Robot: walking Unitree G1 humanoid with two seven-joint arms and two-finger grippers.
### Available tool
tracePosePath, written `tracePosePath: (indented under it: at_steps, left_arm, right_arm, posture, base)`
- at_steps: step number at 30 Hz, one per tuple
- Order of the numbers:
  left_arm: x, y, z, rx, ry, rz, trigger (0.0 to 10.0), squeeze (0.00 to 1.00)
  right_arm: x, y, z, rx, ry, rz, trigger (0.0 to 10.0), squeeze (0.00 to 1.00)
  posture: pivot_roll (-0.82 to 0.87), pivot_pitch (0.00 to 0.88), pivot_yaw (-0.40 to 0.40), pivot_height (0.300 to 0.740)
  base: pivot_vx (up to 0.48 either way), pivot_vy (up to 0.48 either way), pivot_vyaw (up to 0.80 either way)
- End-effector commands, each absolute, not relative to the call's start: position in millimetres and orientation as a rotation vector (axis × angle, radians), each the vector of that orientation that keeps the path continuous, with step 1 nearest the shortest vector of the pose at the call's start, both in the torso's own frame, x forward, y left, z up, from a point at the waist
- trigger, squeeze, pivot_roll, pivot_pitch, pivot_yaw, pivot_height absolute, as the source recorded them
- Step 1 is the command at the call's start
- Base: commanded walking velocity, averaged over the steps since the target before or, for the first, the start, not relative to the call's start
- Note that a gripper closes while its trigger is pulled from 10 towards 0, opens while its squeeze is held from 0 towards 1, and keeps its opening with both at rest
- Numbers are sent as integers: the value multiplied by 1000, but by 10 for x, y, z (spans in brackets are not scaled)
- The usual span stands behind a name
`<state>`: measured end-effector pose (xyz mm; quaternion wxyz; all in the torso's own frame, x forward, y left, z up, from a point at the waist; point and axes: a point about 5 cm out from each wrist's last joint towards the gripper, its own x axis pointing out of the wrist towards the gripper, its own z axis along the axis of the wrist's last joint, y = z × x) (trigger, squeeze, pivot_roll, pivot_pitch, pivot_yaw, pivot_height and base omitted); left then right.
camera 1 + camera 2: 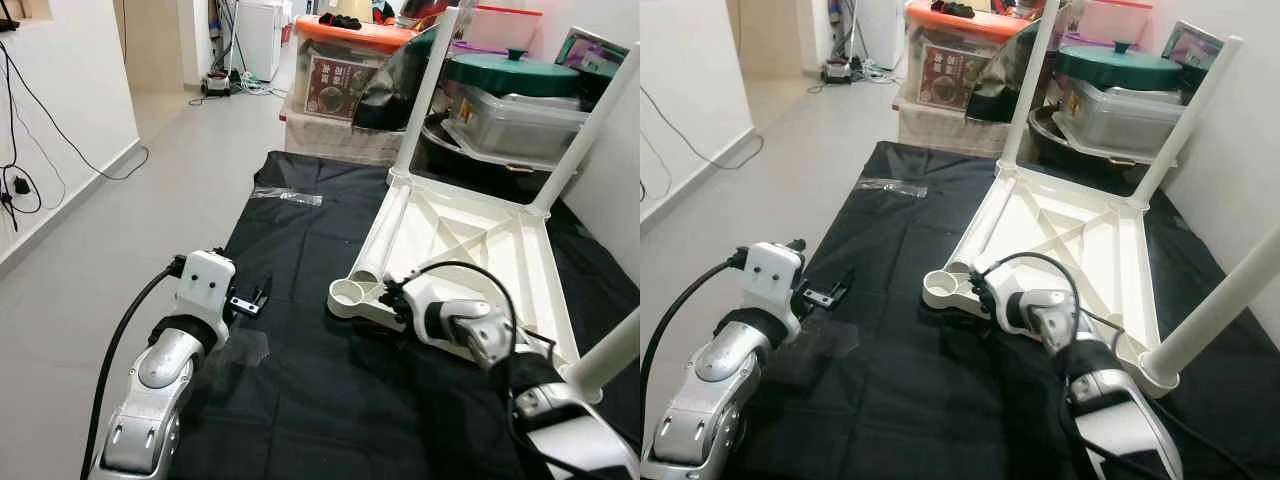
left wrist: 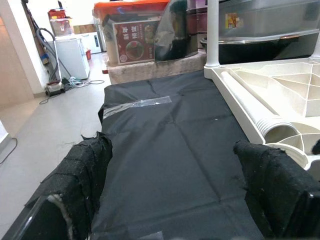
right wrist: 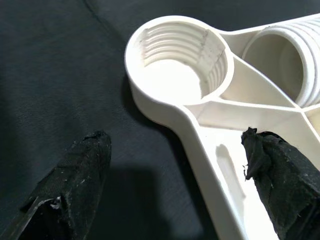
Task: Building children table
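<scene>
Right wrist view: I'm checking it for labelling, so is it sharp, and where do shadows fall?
Right wrist view: threaded socket sharp, near fingertips softer; a shadow on the black cloth under the table edge. Left eye view: evenly lit, sharp.

Home hallway: tiled floor (image 1: pixel 150 200), stacked storage boxes (image 1: pixel 350 70) (cluttered), wall cables (image 1: pixel 30 150).

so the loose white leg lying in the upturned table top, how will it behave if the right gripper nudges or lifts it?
The loose leg is a round tube lying between ribs of the table top, so it would probably roll if pushed sideways. It looks like hollow plastic with a threaded open end, likely light and stiff. Smooth and long, it may slip or tilt in the right gripper.
</scene>
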<state>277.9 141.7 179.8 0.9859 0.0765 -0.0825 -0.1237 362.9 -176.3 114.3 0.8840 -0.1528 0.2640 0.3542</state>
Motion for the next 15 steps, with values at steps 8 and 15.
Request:
tracePosePath:
  at_steps: [8,15]
  left_arm:
    - [2791,1384,1794,160,-167,-261,10000,0]
    - [2785,1374,1783,159,-163,-265,10000,0]
  right_arm:
    - [3505,-1789,876,-400,698,820,3922,0]
    - [3273,-1811,780,-442,733,1127,0,0]
  posture:
    - [90,0,-140,740]
    - [79,0,-143,740]
  base:
    - [0,0,0]
    - [0,0,0]
